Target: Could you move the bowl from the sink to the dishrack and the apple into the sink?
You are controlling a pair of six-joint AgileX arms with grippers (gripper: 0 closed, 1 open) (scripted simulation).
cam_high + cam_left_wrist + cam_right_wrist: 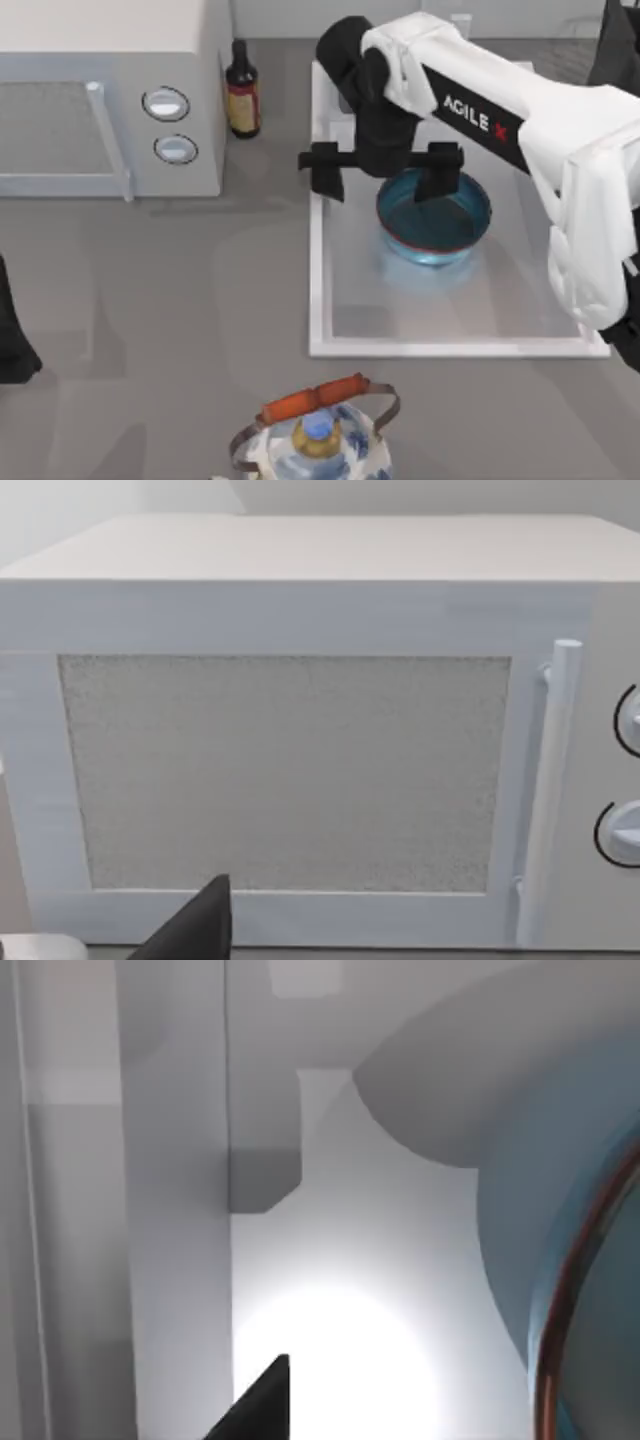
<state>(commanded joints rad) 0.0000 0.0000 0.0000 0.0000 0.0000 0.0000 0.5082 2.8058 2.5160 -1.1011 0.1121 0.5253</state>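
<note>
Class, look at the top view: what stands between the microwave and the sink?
In the top view, a dark brown bottle with a yellowish label stands upright on the counter between the microwave and the sink's left rim, close beside the microwave.

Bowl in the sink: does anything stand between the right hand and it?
Nothing visible does. The right hand hangs open over the sink, one finger above the bowl and the other outside its rim.

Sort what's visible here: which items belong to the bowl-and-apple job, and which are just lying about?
Job: bowl, sitting in the sink; right gripper open over the bowl's far rim.

Lying about: microwave, brown bottle, kettle; left gripper parked facing the microwave.
</note>
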